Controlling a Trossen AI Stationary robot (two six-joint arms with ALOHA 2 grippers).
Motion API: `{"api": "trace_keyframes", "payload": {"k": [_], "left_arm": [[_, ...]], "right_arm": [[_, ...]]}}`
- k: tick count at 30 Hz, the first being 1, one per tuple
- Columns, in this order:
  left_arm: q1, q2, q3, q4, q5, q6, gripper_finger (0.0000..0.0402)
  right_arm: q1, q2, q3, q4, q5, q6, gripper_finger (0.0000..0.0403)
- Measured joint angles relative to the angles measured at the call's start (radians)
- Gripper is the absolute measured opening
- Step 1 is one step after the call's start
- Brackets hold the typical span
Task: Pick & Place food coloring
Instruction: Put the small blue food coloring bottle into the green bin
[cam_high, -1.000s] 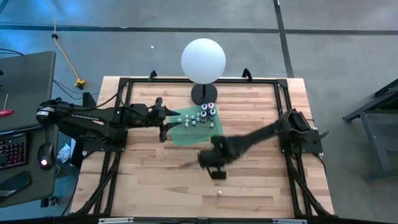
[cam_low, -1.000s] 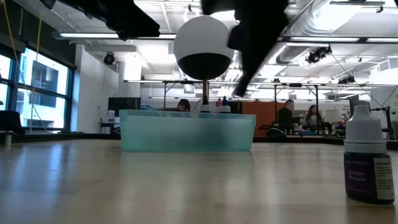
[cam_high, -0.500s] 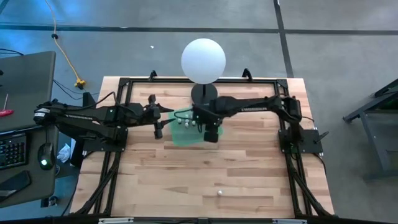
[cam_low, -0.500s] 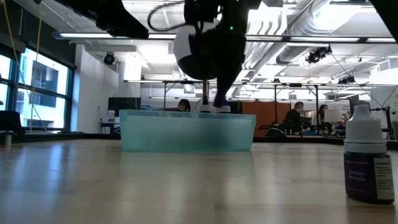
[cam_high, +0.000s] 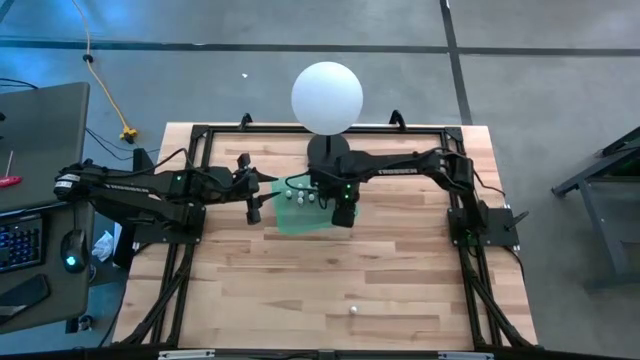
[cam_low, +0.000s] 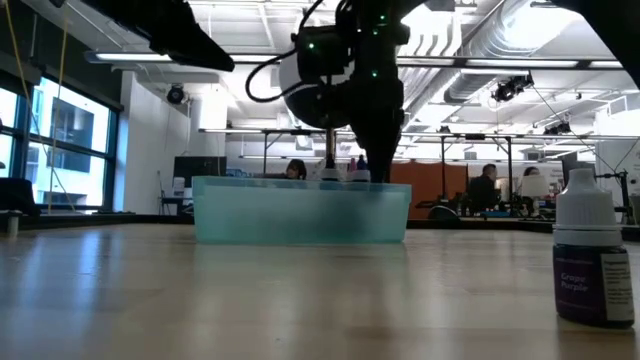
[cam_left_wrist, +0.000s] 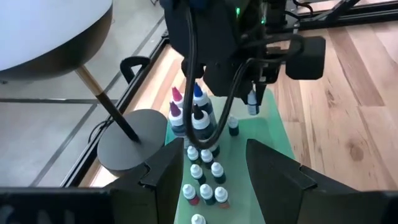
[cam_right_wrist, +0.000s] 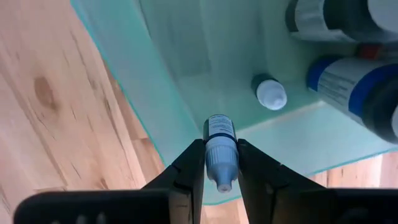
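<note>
Right gripper (cam_right_wrist: 221, 163) pinches a food coloring bottle (cam_right_wrist: 221, 146) above the green tray (cam_right_wrist: 186, 74), right side. Left gripper (cam_left_wrist: 211, 171) waits left of tray, jaws spread.

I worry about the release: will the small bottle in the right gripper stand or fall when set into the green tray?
Probably it stands: the bottle is slim but held upright between the right gripper's fingers. Its round body may roll inside the green tray if it tips.

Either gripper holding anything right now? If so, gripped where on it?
The right gripper is shut on a small food coloring bottle, pinched at its pale upper part near the tip, over the green tray. The left gripper is open, holding nothing.
</note>
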Motion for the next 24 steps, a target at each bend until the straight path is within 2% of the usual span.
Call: {"api": "trace_keyframes", "payload": {"k": [10,19,24], "left_arm": [[0.0,0.0,0.0,-0.01,0.001,-0.004,0.017],[0.0,0.001,0.0,-0.035,0.007,-0.007,0.017],[0.0,0.001,0.0,-0.045,0.007,-0.008,0.017]], "right_arm": [[0.002,0.035,0.0,0.021,0.036,0.008,0.0073],[0.003,0.073,0.0,0.002,0.013,0.009,0.0074],[0.019,0.093,0.002,-0.003,0.033,-0.041,0.0075]]}}
